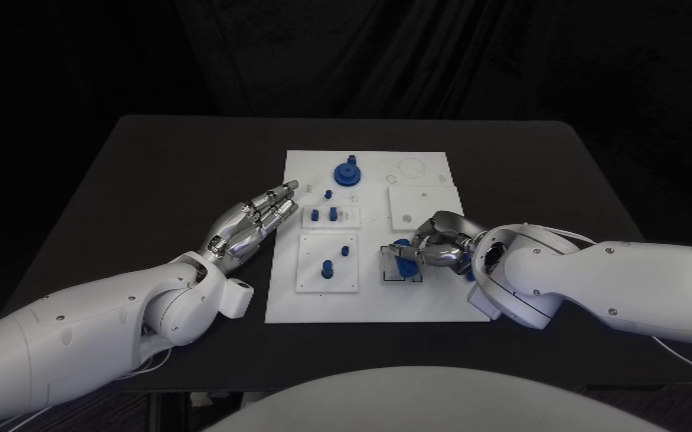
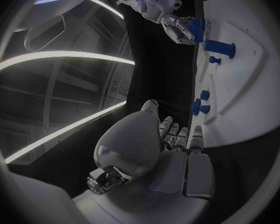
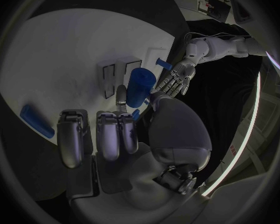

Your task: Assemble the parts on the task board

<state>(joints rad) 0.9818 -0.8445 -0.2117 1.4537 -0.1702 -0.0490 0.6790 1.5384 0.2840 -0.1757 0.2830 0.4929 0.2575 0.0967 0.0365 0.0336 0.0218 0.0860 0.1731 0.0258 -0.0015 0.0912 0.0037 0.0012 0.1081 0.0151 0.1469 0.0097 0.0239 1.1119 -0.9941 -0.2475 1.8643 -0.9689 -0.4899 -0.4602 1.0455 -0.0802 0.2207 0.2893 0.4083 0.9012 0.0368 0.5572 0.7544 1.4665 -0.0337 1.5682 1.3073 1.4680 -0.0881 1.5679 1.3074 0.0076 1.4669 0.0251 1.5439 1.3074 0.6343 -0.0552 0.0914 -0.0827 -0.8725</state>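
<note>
Seating step: right robot hand grips a blue part over the task board at 5 o'clock; left robot hand open, at 9 o'clock. Next likely: a straight, aligned press.

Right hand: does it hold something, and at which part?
The right hand holds a blue part, a cylinder, by its lower end; the left hand holds nothing.

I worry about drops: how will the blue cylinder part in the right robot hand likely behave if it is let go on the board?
The blue cylinder part, held by the right robot hand, looks rigid and smooth, so it may slip in a light pinch. Being round, it would probably roll if laid sideways on the flat task board. It looks small and likely light.
</note>
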